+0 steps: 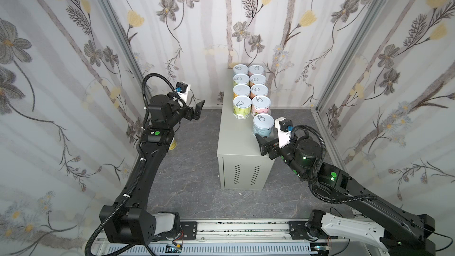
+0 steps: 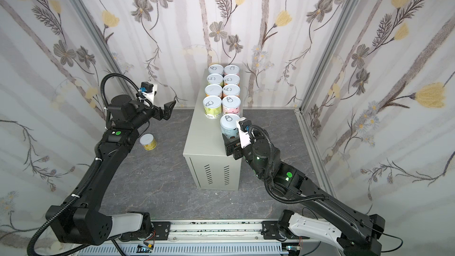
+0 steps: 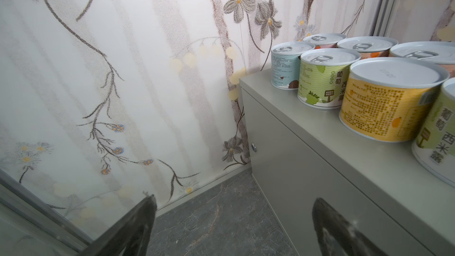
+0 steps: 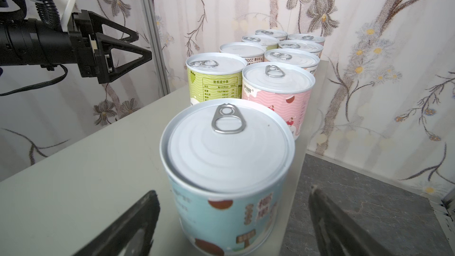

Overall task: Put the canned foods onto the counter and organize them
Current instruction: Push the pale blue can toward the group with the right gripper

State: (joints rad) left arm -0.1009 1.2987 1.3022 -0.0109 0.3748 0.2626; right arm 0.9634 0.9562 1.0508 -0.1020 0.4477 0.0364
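Several canned foods (image 1: 250, 92) stand in two columns at the far end of the counter (image 1: 234, 139), a pale grey-beige cabinet. A pale blue can (image 1: 263, 125) stands alone nearer the front, by the counter's right edge. My right gripper (image 1: 263, 142) is open just in front of it. In the right wrist view this pale blue can (image 4: 229, 158) sits between the fingers with a gap on each side. My left gripper (image 1: 199, 110) hangs open and empty to the left of the counter. A yellow can (image 2: 148, 142) stands on the floor beside the left arm.
Dark marbled floor (image 1: 192, 168) surrounds the counter, and flowered walls close in at the back and on both sides. The near half of the counter top (image 4: 98, 156) is bare. The left arm (image 4: 49, 38) shows across the counter in the right wrist view.
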